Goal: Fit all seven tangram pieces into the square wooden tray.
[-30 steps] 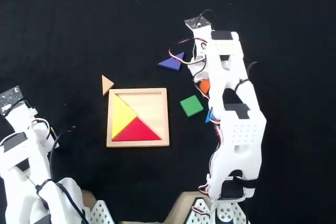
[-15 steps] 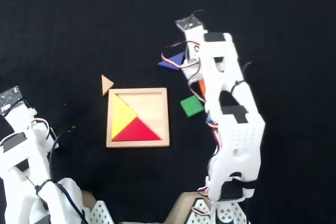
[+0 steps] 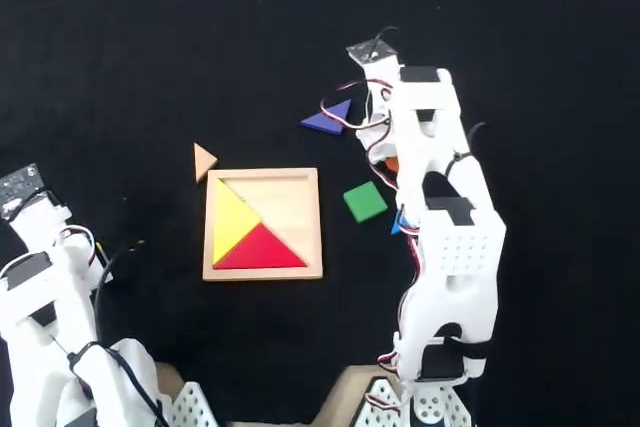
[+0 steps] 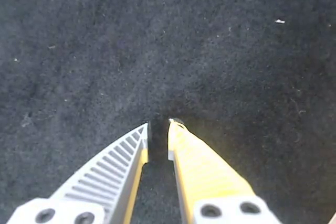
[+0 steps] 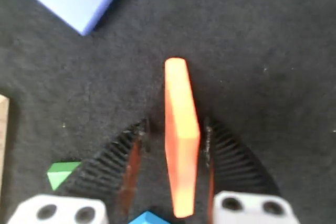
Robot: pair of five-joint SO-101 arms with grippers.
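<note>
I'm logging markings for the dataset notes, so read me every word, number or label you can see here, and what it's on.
None readable. The wooden tray, the orange piece between the right gripper's open fingers and the green square carry no print. Any marks on the small board at that arm's wrist are too small to read.

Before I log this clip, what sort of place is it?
Probably a robotics lab bench: a table under black cloth, two white arms at its near edge, and a wooden tray with tangram pieces, an orange piece between the right gripper's open fingers.
</note>
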